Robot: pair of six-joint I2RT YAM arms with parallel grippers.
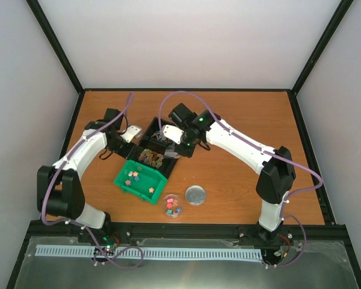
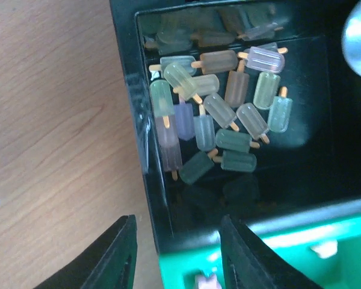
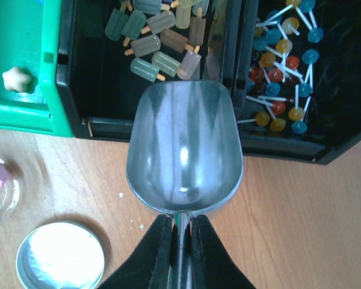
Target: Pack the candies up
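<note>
Wooden tabletop [image 1: 246,114], pale walls [image 1: 186,42]: green bin [image 1: 131,189] of candies [image 1: 136,176] at ten o'clock from silver lid [image 1: 195,194]; left gripper [image 2: 177,227] parted over black tray [image 2: 139,120]; right gripper [image 3: 182,224] clamping scoop [image 3: 183,150].

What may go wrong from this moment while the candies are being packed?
The empty scoop in the right tool faces the popsicle-shaped pieces in the black tray, not the star candies in the green bin, so it may take the wrong sweets. The open jar and its lid lie close beside that tool; a swing might knock them.
</note>
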